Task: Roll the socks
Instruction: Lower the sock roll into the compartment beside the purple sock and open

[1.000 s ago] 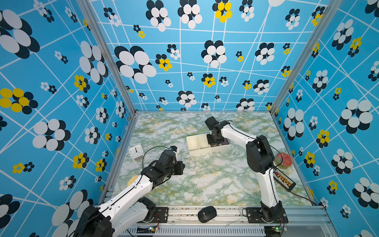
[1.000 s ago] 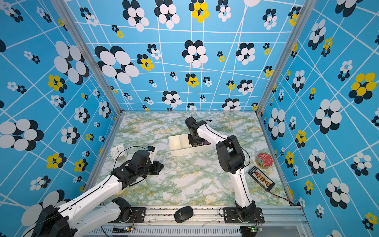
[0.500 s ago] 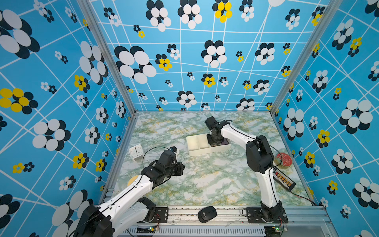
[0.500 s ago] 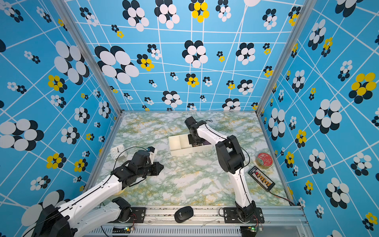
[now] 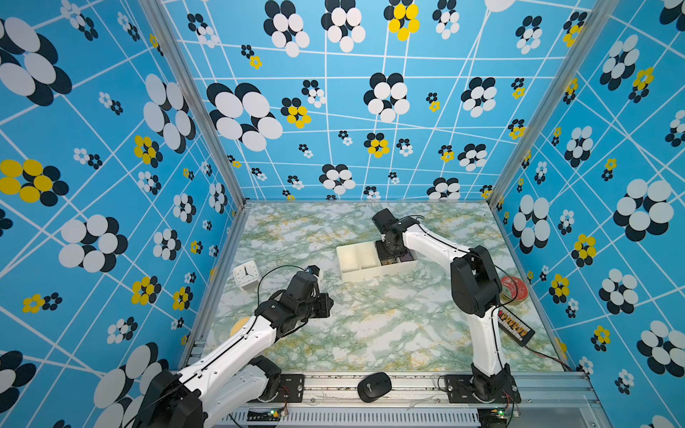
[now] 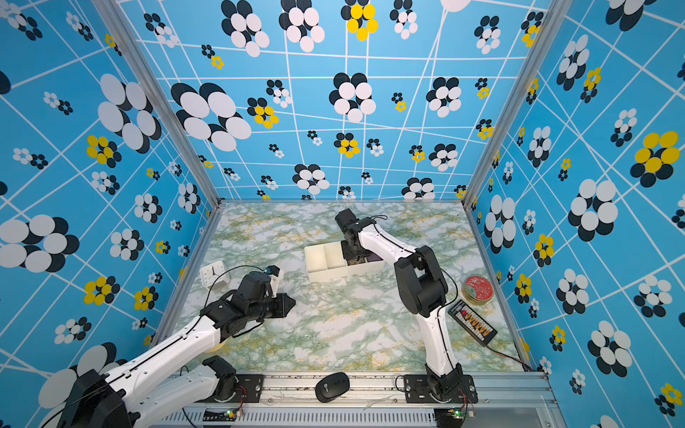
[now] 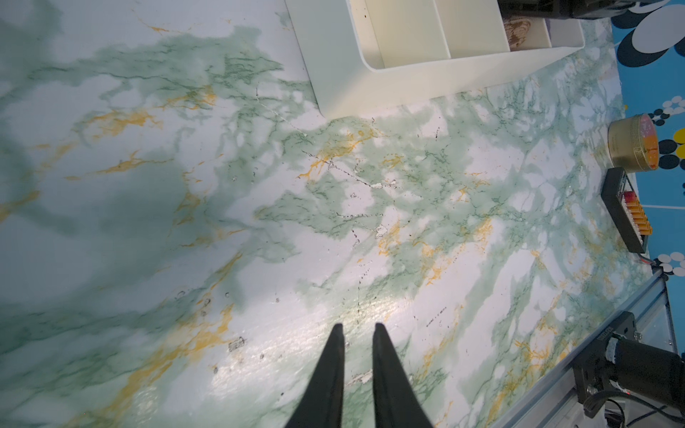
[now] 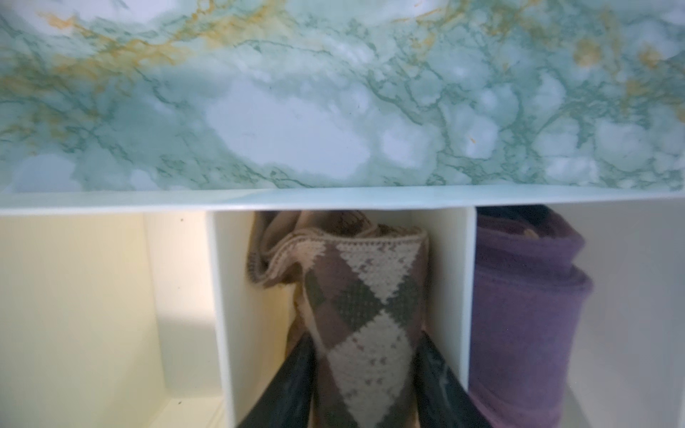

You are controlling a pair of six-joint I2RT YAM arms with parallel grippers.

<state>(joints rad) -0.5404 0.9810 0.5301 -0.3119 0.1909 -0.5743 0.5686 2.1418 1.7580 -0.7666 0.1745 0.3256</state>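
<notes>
The socks, tan knit with dark argyle diamonds, stand rolled in the middle compartment of the white tray. My right gripper reaches down into that compartment, its jaws spread to either side of the roll with a dark gap on one side. In both top views the right gripper hides the roll inside the tray. My left gripper hovers over bare marble, fingertips a little apart and holding nothing. In the top views the left gripper is well short of the tray.
A purple fabric bundle fills the compartment beside the socks. A white clock stands at the left wall. A red-lidded tin and a black connector strip lie at the right. A black mouse sits on the front rail.
Both arms stay almost where they were; the left arm has barely shifted. No earlier wrist view shows the jaws.
</notes>
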